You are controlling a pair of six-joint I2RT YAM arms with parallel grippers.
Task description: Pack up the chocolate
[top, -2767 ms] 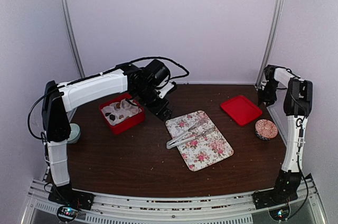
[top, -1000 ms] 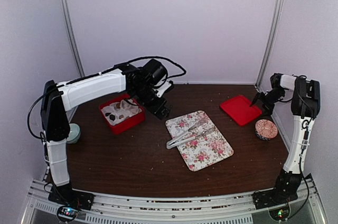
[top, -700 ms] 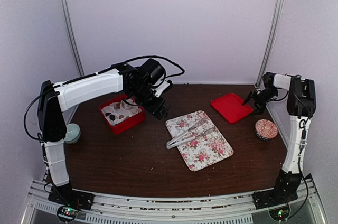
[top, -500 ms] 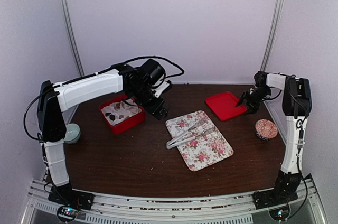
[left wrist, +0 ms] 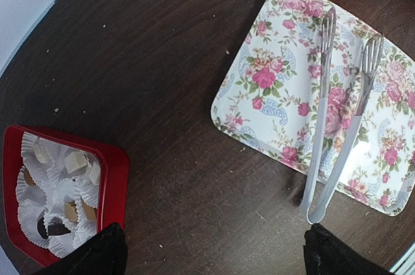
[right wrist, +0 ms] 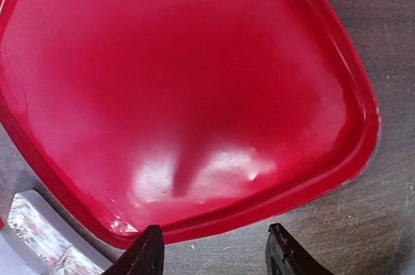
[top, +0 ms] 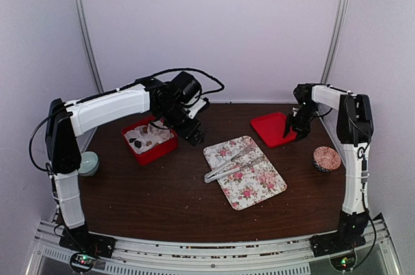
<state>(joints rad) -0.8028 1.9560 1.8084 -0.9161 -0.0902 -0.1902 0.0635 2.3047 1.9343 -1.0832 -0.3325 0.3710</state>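
The chocolate [left wrist: 70, 211] is small tan and dark lumps in white paper cups inside a red box [left wrist: 115, 178], at the table's back left in the top view [top: 165, 150]. My left gripper [left wrist: 217, 259] is open and empty, hovering between the box and the floral tray [left wrist: 272, 87]. White tongs [left wrist: 337, 119] lie on the tray. My right gripper [right wrist: 216, 255] is open, with its fingertips [right wrist: 148, 252] at the near rim of the red lid [right wrist: 181, 93]. In the top view it [top: 295, 129] sits at the lid's [top: 272, 128] right edge.
A round pink patterned dish [top: 326, 158] stands near the right edge. A pale green cup [top: 89, 163] stands at the far left behind the left arm. The tray's corner [right wrist: 32, 229] shows beside the lid. Metal posts stand at both back corners.
My right gripper has swung left from the back right corner, and the red lid has slid left with it toward the tray. The left gripper has shifted slightly left.
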